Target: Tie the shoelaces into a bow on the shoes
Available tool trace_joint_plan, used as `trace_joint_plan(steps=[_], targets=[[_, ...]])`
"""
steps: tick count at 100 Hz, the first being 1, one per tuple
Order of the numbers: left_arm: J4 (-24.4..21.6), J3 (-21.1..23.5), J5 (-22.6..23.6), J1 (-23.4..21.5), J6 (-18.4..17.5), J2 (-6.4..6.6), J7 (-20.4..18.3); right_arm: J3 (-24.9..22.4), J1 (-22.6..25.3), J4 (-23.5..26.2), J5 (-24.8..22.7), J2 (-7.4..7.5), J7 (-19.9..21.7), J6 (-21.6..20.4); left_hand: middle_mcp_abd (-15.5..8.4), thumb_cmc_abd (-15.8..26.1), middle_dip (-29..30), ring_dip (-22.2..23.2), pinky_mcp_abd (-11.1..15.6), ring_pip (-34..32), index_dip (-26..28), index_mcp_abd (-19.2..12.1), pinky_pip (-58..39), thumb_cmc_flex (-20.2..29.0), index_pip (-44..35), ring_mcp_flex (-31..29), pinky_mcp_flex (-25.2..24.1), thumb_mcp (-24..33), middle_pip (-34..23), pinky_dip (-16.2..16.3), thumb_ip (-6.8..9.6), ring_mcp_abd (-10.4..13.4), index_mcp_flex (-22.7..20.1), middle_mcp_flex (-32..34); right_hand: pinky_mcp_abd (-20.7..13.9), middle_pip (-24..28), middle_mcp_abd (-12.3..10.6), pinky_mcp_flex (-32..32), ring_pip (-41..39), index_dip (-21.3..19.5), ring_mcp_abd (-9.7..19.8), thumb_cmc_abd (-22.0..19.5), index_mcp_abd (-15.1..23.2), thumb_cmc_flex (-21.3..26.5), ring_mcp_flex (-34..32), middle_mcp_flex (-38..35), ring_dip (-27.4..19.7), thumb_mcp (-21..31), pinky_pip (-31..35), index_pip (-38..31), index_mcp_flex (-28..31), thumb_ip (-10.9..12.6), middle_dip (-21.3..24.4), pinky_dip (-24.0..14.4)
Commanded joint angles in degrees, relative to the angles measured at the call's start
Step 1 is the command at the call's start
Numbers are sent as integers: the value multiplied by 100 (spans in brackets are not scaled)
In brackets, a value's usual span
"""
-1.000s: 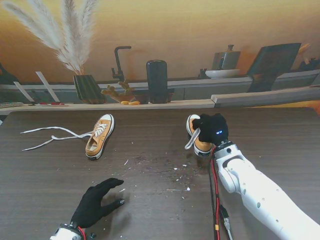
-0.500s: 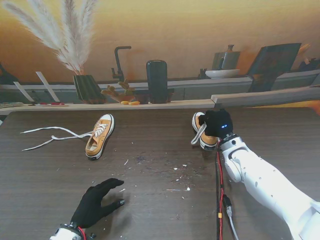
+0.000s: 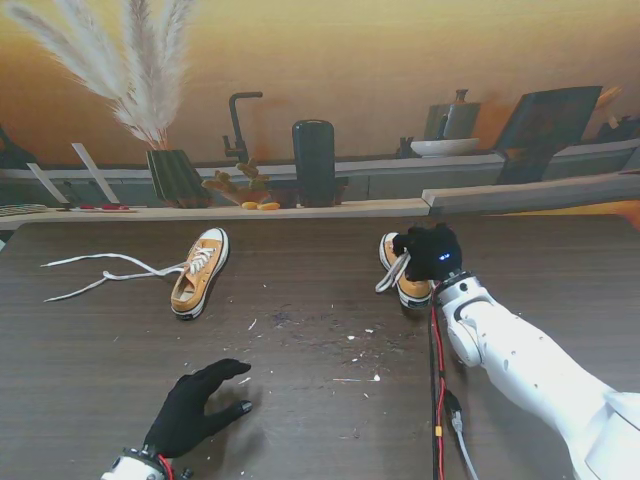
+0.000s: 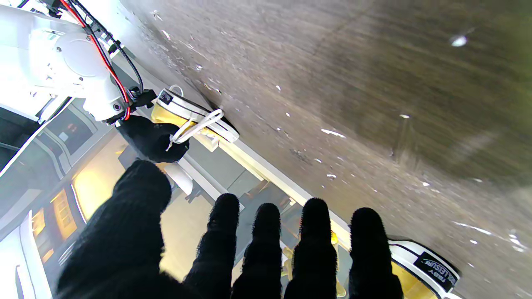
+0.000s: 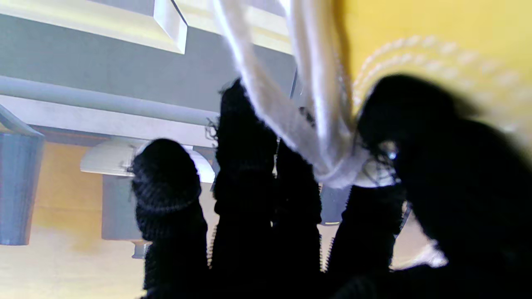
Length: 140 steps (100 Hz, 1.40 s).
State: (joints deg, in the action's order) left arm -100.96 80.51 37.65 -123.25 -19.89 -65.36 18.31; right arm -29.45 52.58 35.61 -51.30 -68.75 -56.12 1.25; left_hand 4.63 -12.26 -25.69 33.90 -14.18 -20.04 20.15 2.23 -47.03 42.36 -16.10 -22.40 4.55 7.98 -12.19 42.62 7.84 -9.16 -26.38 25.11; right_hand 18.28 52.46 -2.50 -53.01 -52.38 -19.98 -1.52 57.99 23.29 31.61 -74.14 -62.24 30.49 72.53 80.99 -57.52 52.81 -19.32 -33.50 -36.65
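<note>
You see the black-gloved right hand (image 3: 430,252) covering part of the right mustard canvas shoe (image 3: 401,279); its lace loop stays visible. In the right wrist view, the white lace loop (image 5: 322,124) blurs. The black-gloved left hand (image 3: 192,406) is cropped at its wrist.

Two black-gloved robot hands over a table.
Left hand (image 3: 193,407) hovers on its side, partly open, near the table's near edge. Right hand (image 3: 430,252), on an outstretched white arm (image 3: 520,365), has fingers curled closed around a white lace (image 5: 320,137).
</note>
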Motion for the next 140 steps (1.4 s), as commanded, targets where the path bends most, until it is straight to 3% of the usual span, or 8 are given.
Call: trace_joint_plan(steps=[1,14,26,38,79,102,116,140], targets=[[-48,-13,9,-26,-19,11,-102,8,-25,-32,-7,6,158,-16,1,195,46,-8,-10,-55,87,-256,-87,55,-4,-148,34,-204,10,18,17,-31,-83,-34,-22,1,-84,92,152,150,-96,-125,14,-127,-101,183,-85,-34,-63,-14,-254,-203,67,72],[-58,-11,-6,-32,-37,12,-118,-161,139,263,-134,123,479,31,-2,207,47,-8,-7,-53,87,-255,-85,54,-1,-146,32,-208,15,17,17,-24,-84,-40,-10,18,-71,304,540,141,-139,-18,-200,-369,-29,458,-124,-50,-230,188,-484,-266,71,85],[-67,-9,-35,-39,-62,13,-144,-449,369,688,-378,281,809,70,2,206,47,-8,-5,-52,86,-256,-85,62,4,-147,31,-212,17,16,16,-12,-79,-37,8,33,-76,496,793,-136,-176,28,-479,-720,142,721,-39,-3,-389,675,-525,-140,48,48],[-81,-3,-50,-51,-88,12,-152,-811,663,1205,-639,436,1242,82,-5,206,47,-8,0,-50,87,-260,-83,61,5,-144,31,-216,18,15,16,-20,-82,-37,18,-19,-72,711,984,-988,-207,84,-761,-1152,362,975,-12,82,-572,1347,-561,725,44,-32],[-150,85,-53,-149,-163,1,-120,-2138,1772,2906,-1419,750,2301,-60,2,202,47,-10,-3,-42,89,-261,-76,71,8,-144,32,-224,20,12,15,-23,-85,-34,41,-150,-40,1229,1342,-961,-290,158,-1126,-2080,941,1661,-105,64,-945,1774,-1191,574,71,-46],[-182,125,-69,-185,-184,-3,-126,-3112,2794,4237,-1805,819,2783,-246,-3,205,50,-19,-2,-21,90,-256,-62,79,9,-118,19,-224,26,8,15,-27,-84,-36,43,-439,27,1575,1743,-813,-393,-379,-1267,-2309,1275,1955,-220,-212,-1318,2050,-1468,571,237,-49],[-211,167,-52,-232,-218,-9,-100,-3626,3663,5082,-1641,739,2924,-309,3,200,50,-26,-1,-7,90,-256,-49,83,10,-121,13,-229,23,3,13,-27,-92,-18,36,-744,62,1932,2323,-727,-514,-662,-1273,-2275,1626,2074,-418,-503,-1781,2235,-1538,622,424,48],[-236,154,41,-268,-264,6,-102,-4127,4968,6103,-802,580,3292,-514,0,200,57,-37,15,18,92,-268,-38,85,13,-114,6,-237,38,1,9,-19,-96,-31,-97,-1709,197,2936,3840,-506,-745,-896,-1338,-2151,2736,2517,-1144,-834,-3118,2718,-1812,656,1055,716]])
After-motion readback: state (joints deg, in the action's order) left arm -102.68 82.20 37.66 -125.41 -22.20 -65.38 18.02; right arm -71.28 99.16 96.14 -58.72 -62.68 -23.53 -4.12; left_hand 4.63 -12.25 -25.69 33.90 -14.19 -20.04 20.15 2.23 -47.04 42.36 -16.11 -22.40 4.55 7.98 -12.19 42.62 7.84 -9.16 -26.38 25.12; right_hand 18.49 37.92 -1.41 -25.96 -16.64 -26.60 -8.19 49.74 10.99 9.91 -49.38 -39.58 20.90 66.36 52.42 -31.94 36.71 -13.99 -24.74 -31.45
